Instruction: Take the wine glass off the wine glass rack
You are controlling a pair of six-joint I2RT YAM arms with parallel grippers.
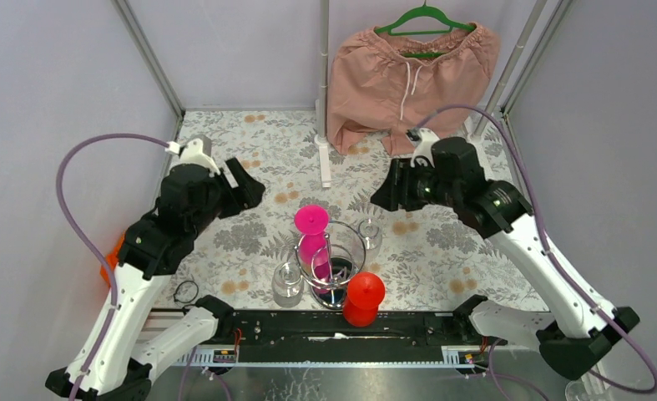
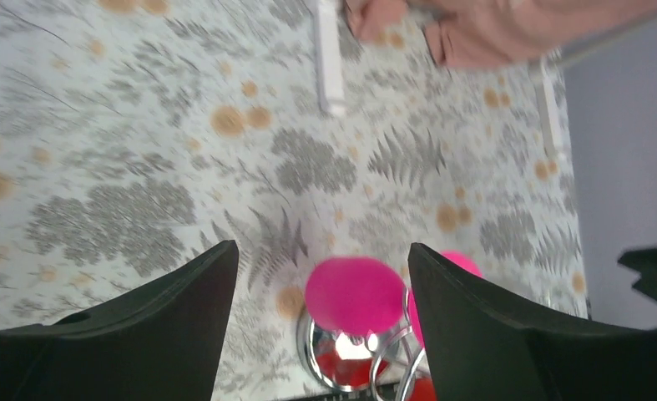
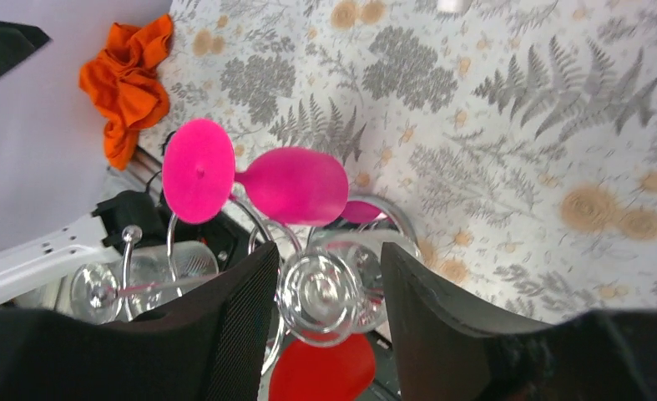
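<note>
Top external view: left gripper [image 1: 243, 190] and right gripper [image 1: 385, 192] are above the table [image 1: 450, 251], fingers spread, empty. The pink wine glass [image 1: 312, 232] hangs inverted on the wine glass rack [image 1: 341, 266].

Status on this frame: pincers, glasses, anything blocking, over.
Left pincer open, empty, short of rack. Right pincer open, empty, lined up on a clear glass, no contact. Pink glass, red glass also on rack. Path unobstructed.

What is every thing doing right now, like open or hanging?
Left hand, open, empty.
Right hand, open, empty.
Wine glass rack, upright.
Pink wine glass, hanging upside down on the rack.
Red wine glass, upside down at the rack.
Pink shorts, hanging on a green hanger.
Orange cloth, crumpled.
</note>
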